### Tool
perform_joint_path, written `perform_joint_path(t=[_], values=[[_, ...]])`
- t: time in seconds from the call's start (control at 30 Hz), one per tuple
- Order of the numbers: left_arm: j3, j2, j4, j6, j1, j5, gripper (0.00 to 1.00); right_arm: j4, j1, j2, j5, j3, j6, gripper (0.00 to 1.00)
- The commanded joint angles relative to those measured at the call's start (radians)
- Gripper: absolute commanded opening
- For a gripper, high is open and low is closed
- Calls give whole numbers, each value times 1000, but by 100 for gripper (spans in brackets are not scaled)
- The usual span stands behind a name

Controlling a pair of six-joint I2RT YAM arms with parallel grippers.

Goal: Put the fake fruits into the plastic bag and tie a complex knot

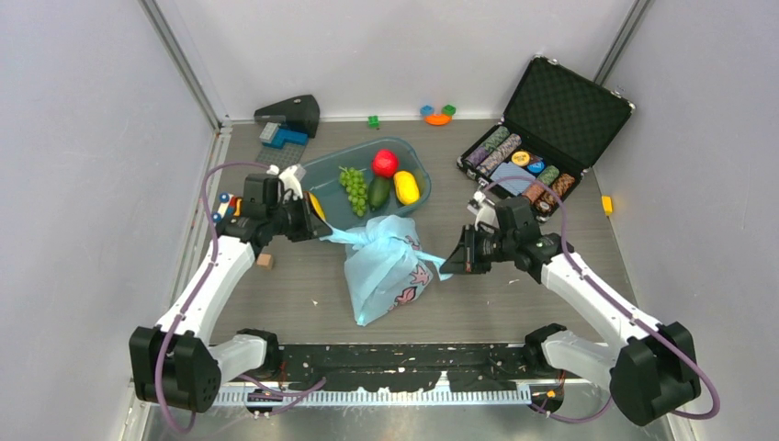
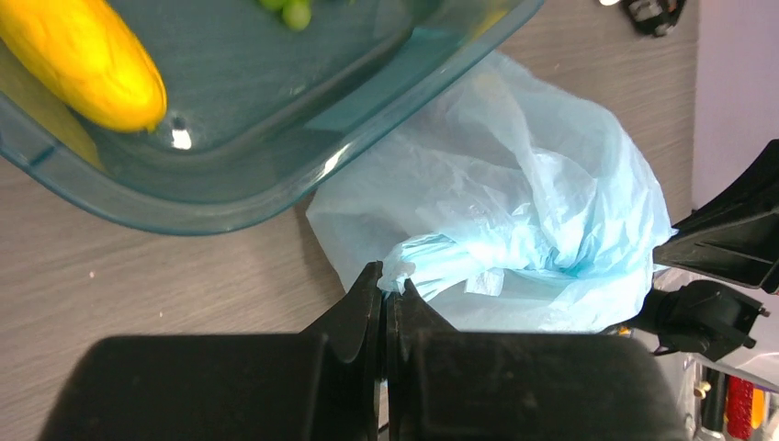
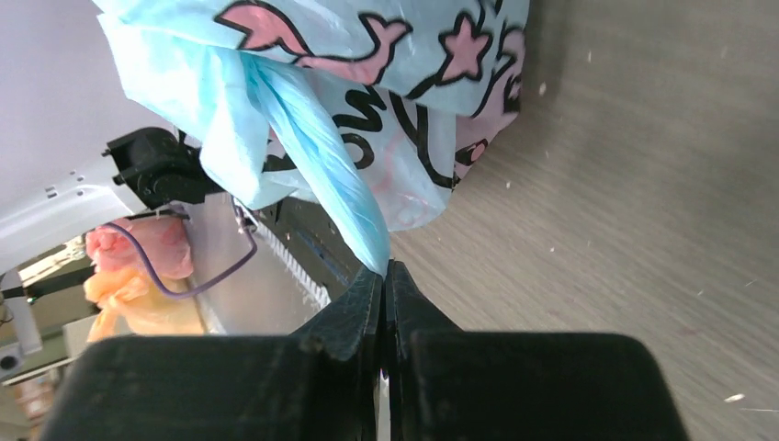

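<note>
Left gripper [image 2: 386,280] was clamped tight, its jaws pinching a twisted tail of the plastic bag [image 1: 390,271]. Right gripper [image 3: 386,274] mirrored it, closed on the opposite tail, which ran taut up to the printed side of the bag. Between them sat the knot [image 1: 384,230], a bunched twist at the bag's neck, with one tail stretched out to each side. The bag itself lay on the table in front of the tub [image 2: 230,207], its neck just beside the tub's near wall.

So the tying was well under way: at least one cinch looked to be in, and both arms held the tails apart as if to tighten it. Whether that counted as a complex knot, I couldn't tell from here; another pass may have been needed.

The packing looked unfinished. Green grapes [image 1: 353,188], a red apple [image 1: 385,163], a dark green fruit [image 1: 379,192] and a yellow fruit [image 1: 405,187] all sat in the tub, and another yellow one [image 2: 87,60] lay at its left end. The bag bulged, but what was inside stayed hidden.
</note>
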Motion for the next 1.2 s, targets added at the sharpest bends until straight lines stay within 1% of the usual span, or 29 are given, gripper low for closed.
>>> perform_joint_path(t=[0.0, 0.1, 0.23, 0.4, 0.53, 0.67, 0.73, 0.8, 0.9, 0.97, 1.03, 1.1, 1.13, 1.17], values=[[54, -71, 84, 4, 18, -30, 0, -102, -21, -44, 83, 78, -69, 5], [10, -55, 97, -11, 30, -41, 0, -84, -44, -20, 56, 33, -67, 5], [-74, -31, 150, -51, 77, -38, 0, -23, -76, 14, 17, -65, -50, 5], [-136, -38, 150, -40, 104, -126, 0, 10, -109, 57, 18, -160, -66, 5], [-152, -73, 142, -36, 118, -173, 0, 6, -130, 60, 28, -174, -83, 5], [-145, -89, 136, -21, 120, -189, 0, -14, -133, 53, 62, -156, -103, 5], [-147, -90, 144, -14, 119, -163, 0, -16, -134, 50, 63, -148, -113, 5], [-157, -95, 193, -16, 120, -96, 0, -10, -134, 38, 35, -140, -125, 5], [-154, -100, 254, -32, 121, 39, 0, -1, -133, 22, -84, -108, -155, 5], [-144, -102, 285, -32, 118, 110, 0, -17, -131, 10, -135, -81, -188, 5], [-131, -102, 287, -27, 119, 135, 0, -26, -129, -10, -149, -62, -197, 5], [-120, -102, 279, -28, 118, 134, 0, -28, -129, -33, -153, -50, -198, 11], [-116, -100, 275, -27, 119, 142, 11, -27, -129, -46, -160, -46, -198, 23], [-110, -99, 268, -24, 118, 147, 26, -31, -129, -56, -164, -38, -198, 31]])
